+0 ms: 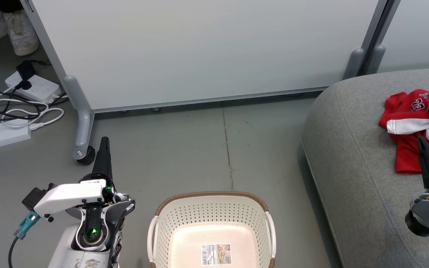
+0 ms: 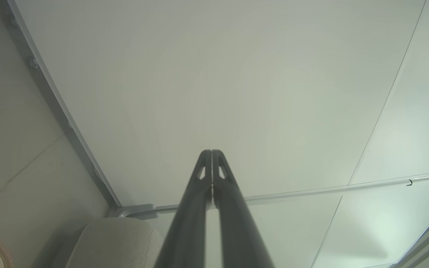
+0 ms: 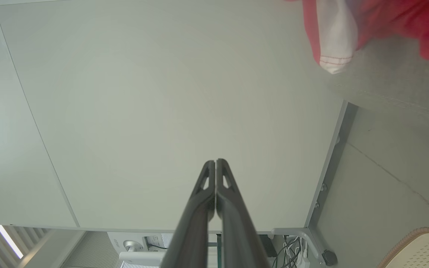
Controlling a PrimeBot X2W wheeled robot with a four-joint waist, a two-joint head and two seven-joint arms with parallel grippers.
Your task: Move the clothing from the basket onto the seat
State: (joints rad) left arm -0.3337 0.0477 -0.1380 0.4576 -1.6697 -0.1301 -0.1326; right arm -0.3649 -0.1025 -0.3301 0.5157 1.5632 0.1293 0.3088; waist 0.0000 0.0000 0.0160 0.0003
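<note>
- Clothing (image 1: 417, 128): red heap with white trim, right edge of frame, lying on seat (image 1: 352, 178).
- Basket (image 1: 211, 194): bottom centre, standing on floor (image 1: 184, 149) left of seat; label sticker (image 1: 216, 254) exposed on basket bottom.
- Left gripper (image 1: 104, 141): lower left, fingers pressed together, nothing held, near partition caster (image 1: 86, 155).
- Right gripper (image 1: 420, 140): lower right, fingers together, nothing held; tip overlaps clothing in frame, contact undeterminable.
</note>
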